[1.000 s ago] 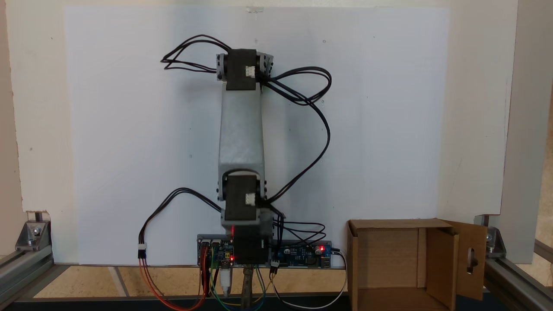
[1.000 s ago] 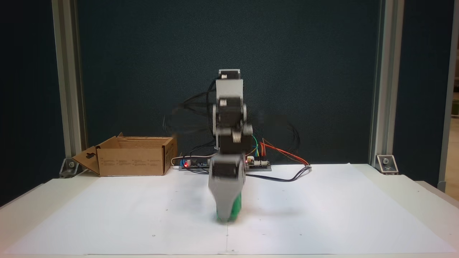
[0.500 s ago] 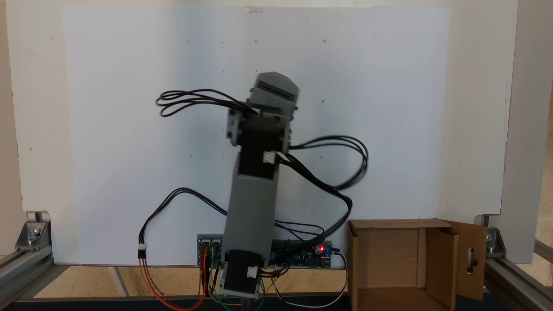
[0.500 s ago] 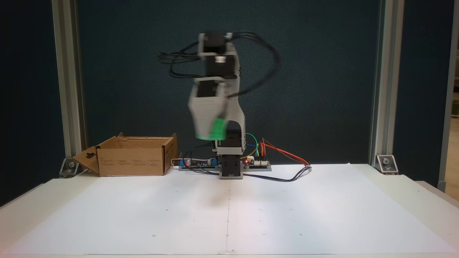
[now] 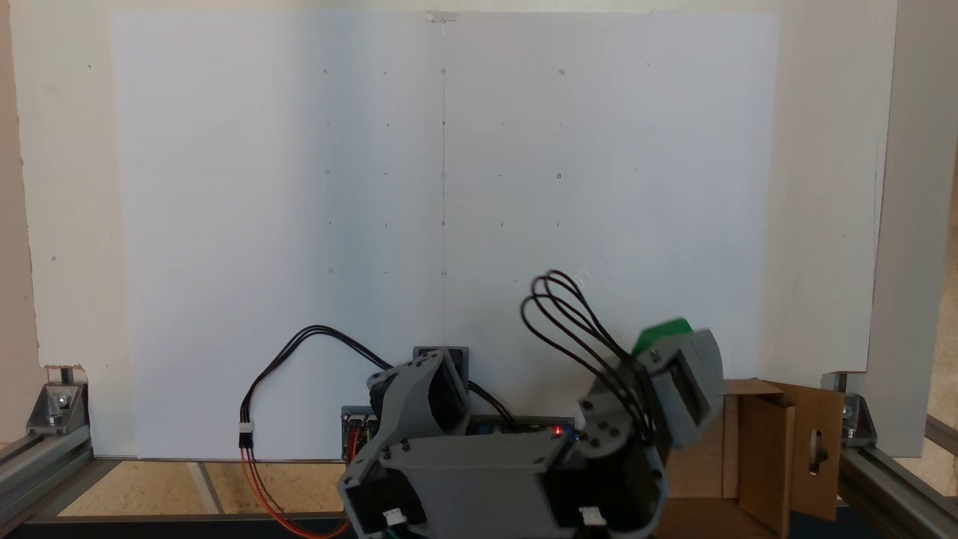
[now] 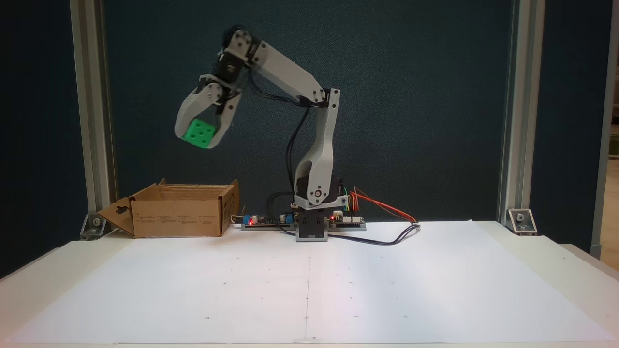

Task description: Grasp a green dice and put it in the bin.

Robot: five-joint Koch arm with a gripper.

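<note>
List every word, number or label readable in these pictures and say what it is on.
No text can be read.
The bin: rows of small print on its front wall, too small to read.
The green dice: pips, no writing.
The circuit boards: no legible markings.

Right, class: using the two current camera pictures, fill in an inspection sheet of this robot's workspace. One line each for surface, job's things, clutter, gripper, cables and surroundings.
Surface: white paper sheet covers the table, marked with small dots.
Job's things: green dice held in the air, above the level of the bin; the bin stands open on the table, one flap with a slot cutout.
Clutter: nothing seen on the paper.
Gripper: gripper shut on the green dice, raised high, toward the bin's side.
Cables: black cables loop along the arm; coloured wires run from the circuit boards by the base.
Surroundings: dark backdrop, aluminium frame posts.
</note>
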